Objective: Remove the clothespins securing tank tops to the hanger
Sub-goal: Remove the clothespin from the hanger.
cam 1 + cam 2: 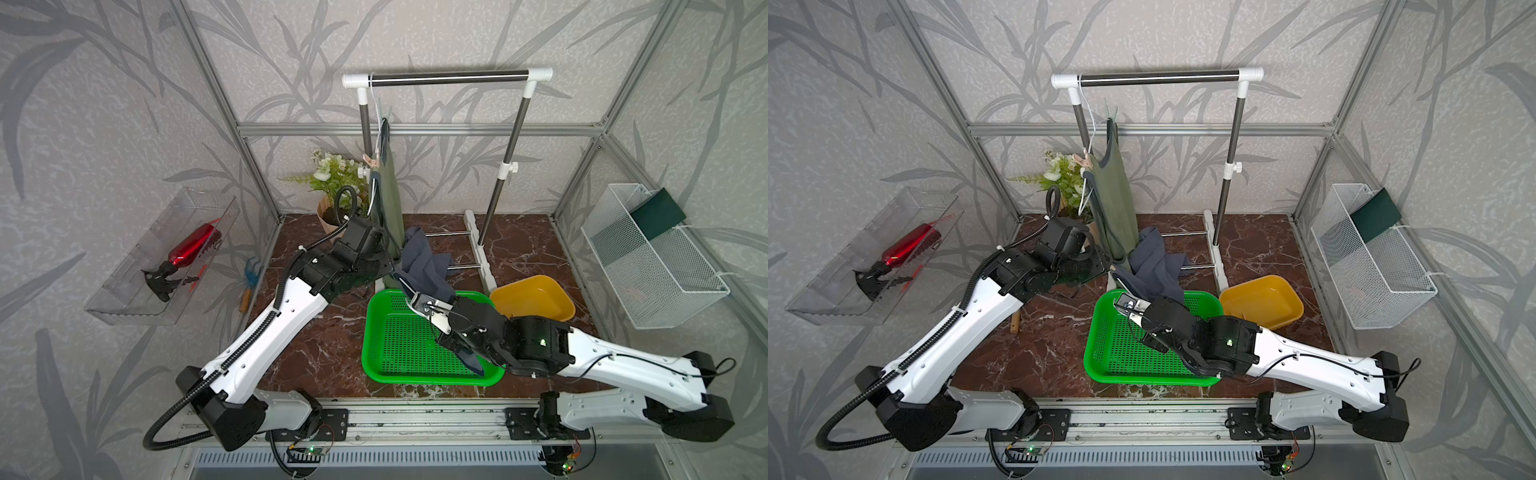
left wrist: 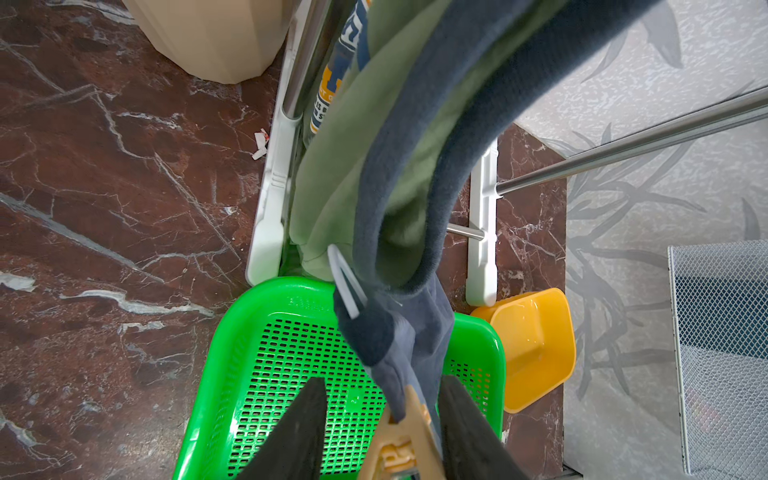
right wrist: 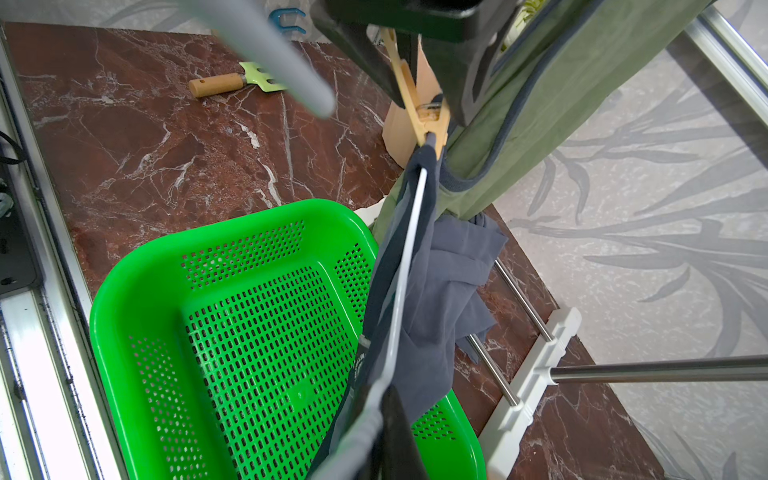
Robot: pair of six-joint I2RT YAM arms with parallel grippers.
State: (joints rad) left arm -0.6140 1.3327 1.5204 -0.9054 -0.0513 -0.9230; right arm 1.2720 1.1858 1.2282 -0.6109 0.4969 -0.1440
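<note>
- The left claw point(image 2: 384, 386), fingers apart, straddles a clothespin point(image 2: 401, 440) pinned on the navy tank top point(image 2: 419, 332) above the basket point(image 2: 224, 332).
- The right claw point(image 3: 380, 399) clamps the navy tank top beside the hanger point(image 3: 410, 249).

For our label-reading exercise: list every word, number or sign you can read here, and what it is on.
No text reads whole.
Print on the navy tank top: folded and blurred, unreadable.
Raised marking on the green basket rim: too faint to read.
</note>
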